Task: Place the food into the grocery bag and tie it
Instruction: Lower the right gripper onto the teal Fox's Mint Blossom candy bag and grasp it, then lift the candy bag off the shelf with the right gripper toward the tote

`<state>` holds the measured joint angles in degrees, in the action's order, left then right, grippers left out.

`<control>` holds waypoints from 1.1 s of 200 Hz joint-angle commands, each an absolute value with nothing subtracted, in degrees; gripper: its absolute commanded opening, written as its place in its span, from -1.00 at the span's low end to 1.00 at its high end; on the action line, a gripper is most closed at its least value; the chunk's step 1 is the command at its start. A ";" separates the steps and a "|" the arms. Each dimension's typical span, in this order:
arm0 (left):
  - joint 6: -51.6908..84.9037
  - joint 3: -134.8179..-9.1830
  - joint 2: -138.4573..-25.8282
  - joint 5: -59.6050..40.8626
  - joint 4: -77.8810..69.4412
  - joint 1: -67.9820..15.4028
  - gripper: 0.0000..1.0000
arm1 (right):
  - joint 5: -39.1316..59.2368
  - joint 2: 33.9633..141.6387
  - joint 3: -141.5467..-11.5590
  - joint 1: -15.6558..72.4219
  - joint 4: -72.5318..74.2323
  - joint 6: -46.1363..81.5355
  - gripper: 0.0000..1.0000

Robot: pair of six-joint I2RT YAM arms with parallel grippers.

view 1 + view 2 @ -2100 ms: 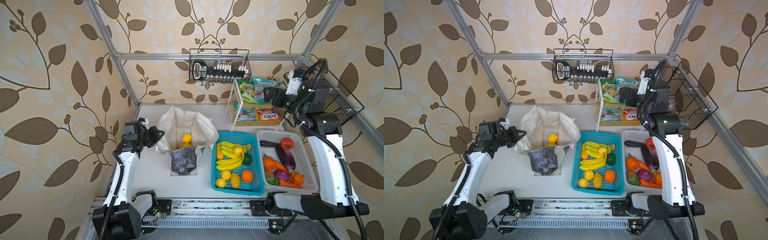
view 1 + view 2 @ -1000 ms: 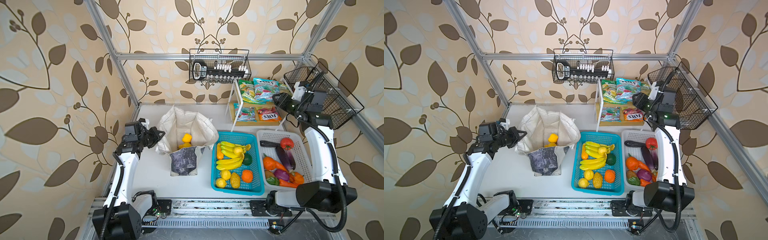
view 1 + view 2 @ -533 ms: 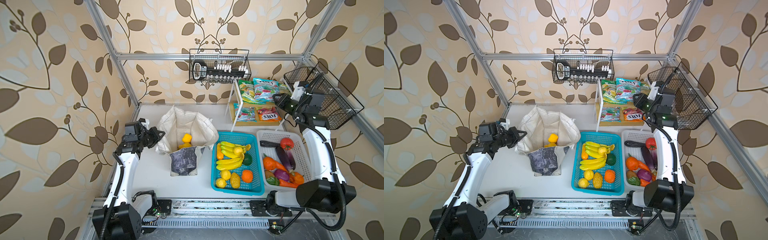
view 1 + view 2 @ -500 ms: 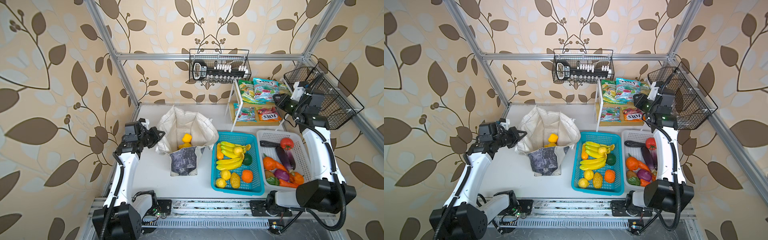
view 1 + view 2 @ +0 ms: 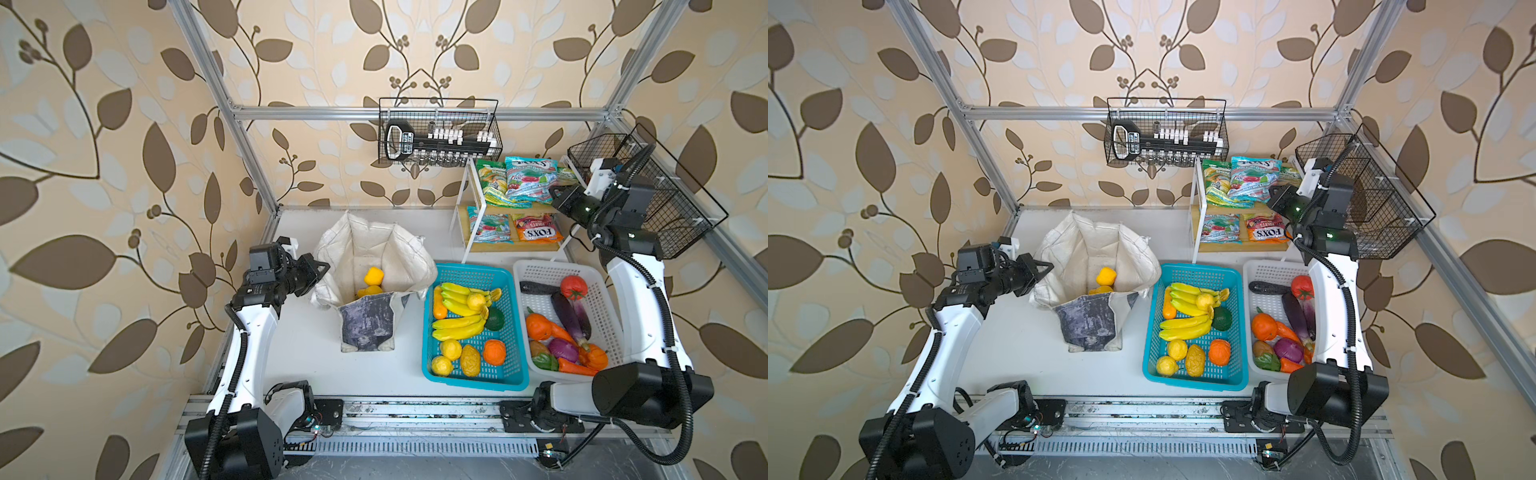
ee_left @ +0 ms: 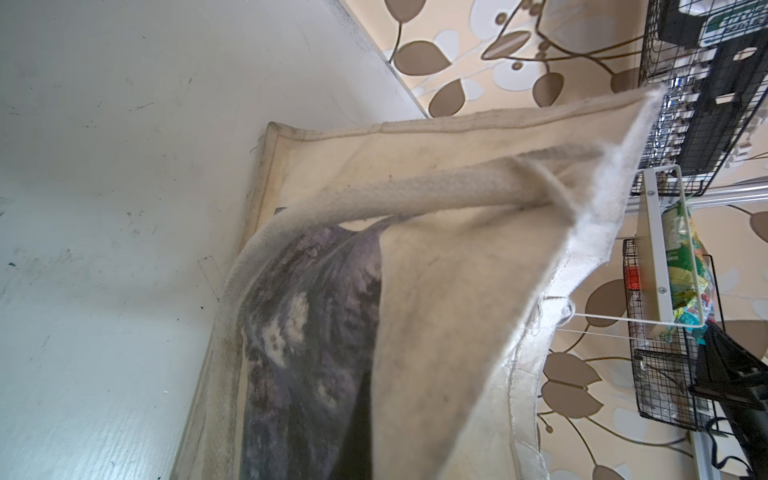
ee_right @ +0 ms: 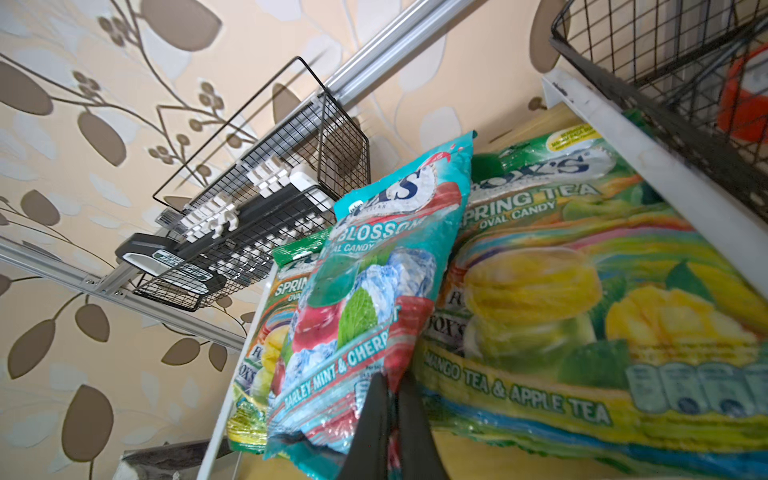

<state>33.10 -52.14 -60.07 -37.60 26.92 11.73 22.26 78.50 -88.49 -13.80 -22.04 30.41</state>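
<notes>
Pinching glossy flat blue packet (image 7: pixel 374 270), right claw (image 7: pixel 392 384).

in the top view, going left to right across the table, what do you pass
left gripper at the bag's rim → grocery bag → blue basket of fruit → white basket of vegetables

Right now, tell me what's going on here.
The left gripper pinches the rim of the grocery bag, holding it open; a yellow pepper lies inside. The right gripper is up at the shelf rack, shut on the blue sweet packet. Other produce lies in the blue basket and the white basket.
</notes>
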 commanded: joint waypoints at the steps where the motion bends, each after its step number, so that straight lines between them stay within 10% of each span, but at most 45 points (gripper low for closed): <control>1: 32.61 -51.50 -59.33 -40.43 25.71 12.31 -1.00 | 23.90 78.93 -92.66 -12.86 -21.72 30.87 -1.00; 220: 33.13 -51.06 -59.15 -40.85 25.36 12.57 -1.00 | 18.15 81.86 -122.29 7.59 -33.02 26.22 -1.00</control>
